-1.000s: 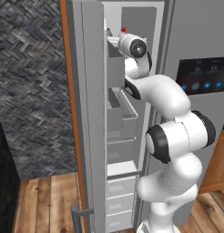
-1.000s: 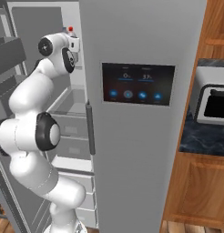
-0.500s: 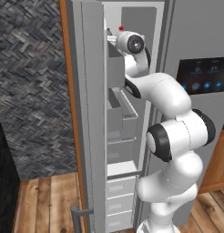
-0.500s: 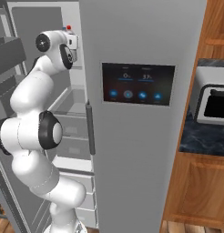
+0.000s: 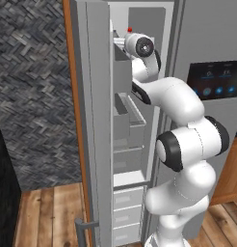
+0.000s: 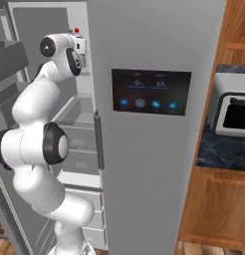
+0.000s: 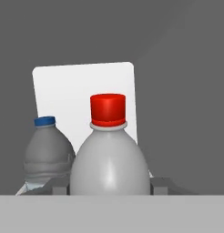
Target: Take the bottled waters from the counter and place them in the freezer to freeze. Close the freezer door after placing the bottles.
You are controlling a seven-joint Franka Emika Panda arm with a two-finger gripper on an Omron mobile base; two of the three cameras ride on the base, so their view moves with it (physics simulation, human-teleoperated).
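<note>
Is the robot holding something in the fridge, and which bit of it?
Yes. The tool is shut on the white plastic bottle with the red cap, gripping its wide body on both sides, below the neck.

two bottles: one red-capped (image 7: 109, 157), one blue-capped (image 7: 47, 154), one toaster oven (image 6: 235, 112)

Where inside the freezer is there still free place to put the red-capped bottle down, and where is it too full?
Bare room lies right of the red-capped bottle, toward the grey freezer wall. The left is crowded: the blue-capped bottle stands close beside it, before a white panel. The gripper is shut on the red-capped bottle.
</note>
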